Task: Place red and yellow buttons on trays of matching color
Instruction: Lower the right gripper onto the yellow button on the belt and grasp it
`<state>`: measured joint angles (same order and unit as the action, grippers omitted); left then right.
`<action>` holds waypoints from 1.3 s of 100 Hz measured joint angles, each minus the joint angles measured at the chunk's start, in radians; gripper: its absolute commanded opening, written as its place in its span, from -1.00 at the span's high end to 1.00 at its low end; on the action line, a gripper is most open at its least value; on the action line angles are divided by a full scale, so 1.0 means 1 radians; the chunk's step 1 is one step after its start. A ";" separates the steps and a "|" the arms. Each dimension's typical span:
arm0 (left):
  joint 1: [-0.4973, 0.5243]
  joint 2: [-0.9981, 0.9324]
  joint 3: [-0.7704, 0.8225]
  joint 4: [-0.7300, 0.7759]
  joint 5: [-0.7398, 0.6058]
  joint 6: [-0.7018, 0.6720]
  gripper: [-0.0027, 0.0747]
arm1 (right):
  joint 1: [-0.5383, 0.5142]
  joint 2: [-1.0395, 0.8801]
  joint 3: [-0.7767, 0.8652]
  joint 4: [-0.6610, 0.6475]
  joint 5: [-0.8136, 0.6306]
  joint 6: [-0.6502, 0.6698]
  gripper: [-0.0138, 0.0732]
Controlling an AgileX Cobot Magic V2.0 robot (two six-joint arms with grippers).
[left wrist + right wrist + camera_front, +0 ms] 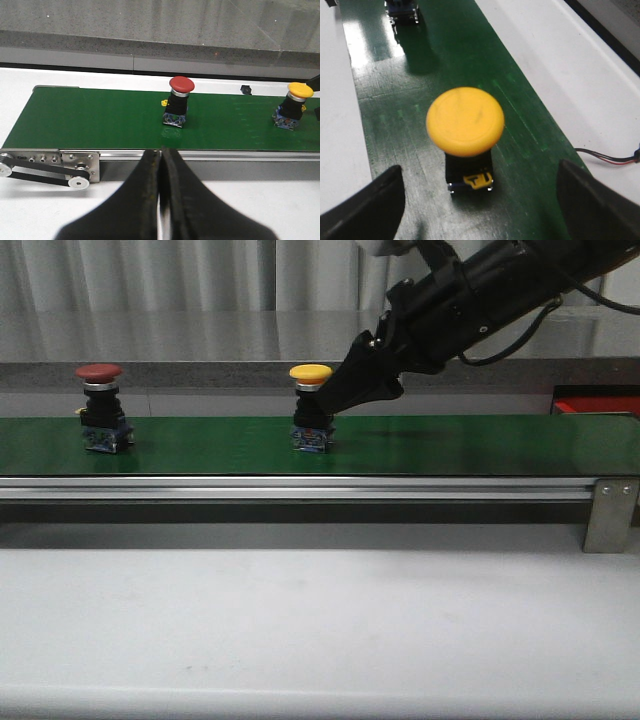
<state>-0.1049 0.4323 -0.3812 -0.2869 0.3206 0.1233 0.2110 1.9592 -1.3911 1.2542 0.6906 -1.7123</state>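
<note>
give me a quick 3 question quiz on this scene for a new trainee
1. True or false: the right gripper is open, one finger on each side of the yellow button.
2. Multiple choice: what does the red button stand on? A) the red tray B) the green belt C) the white table
3. Fill in: the left gripper is ____, holding nothing.

Key
1. True. The right wrist view shows the fingers spread wide, with the button standing between them, untouched.
2. B. It stands upright on the green belt, left of the yellow button in the front view. Only a corner of the red tray shows, beyond the belt's right end.
3. Shut. Its fingers meet, short of the belt.
</note>
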 measured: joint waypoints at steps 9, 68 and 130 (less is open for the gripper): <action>0.000 0.000 0.000 0.000 0.000 0.000 0.98 | 0.000 0.000 0.000 0.002 0.000 -0.002 -0.72; 0.000 0.000 0.000 0.000 0.000 0.000 0.98 | 0.000 0.005 0.000 0.002 -0.008 -0.024 -0.72; 0.000 0.000 0.000 0.000 0.000 0.000 0.98 | 0.000 0.005 0.000 0.002 -0.060 -0.028 0.30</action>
<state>-0.1049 0.4323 -0.3812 -0.2869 0.3206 0.1233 0.2110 1.9640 -1.3911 1.2557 0.6311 -1.7407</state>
